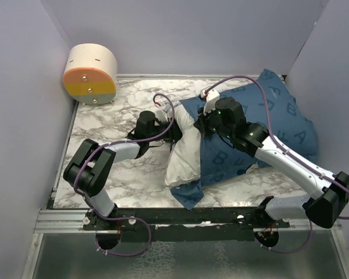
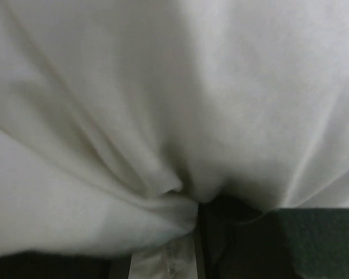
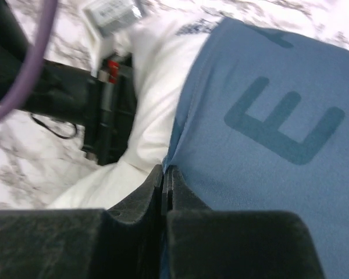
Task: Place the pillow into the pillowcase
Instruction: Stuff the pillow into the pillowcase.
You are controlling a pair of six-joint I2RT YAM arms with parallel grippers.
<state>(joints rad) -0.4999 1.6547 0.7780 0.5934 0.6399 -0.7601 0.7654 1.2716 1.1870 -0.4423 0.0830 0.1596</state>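
Pillow [image 1: 183,156] partly inside pillowcase [image 1: 291,119], white end out

1 pillow [image 1: 183,158]; 1 pillowcase [image 1: 282,113]; 1 round box [image 1: 91,74].

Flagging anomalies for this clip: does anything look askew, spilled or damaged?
Nothing spilled or damaged. The plump white fabric pillow is bunched and sticks out of the dark blue letter-printed pillowcase, whose near corner reaches the marble table's front edge.
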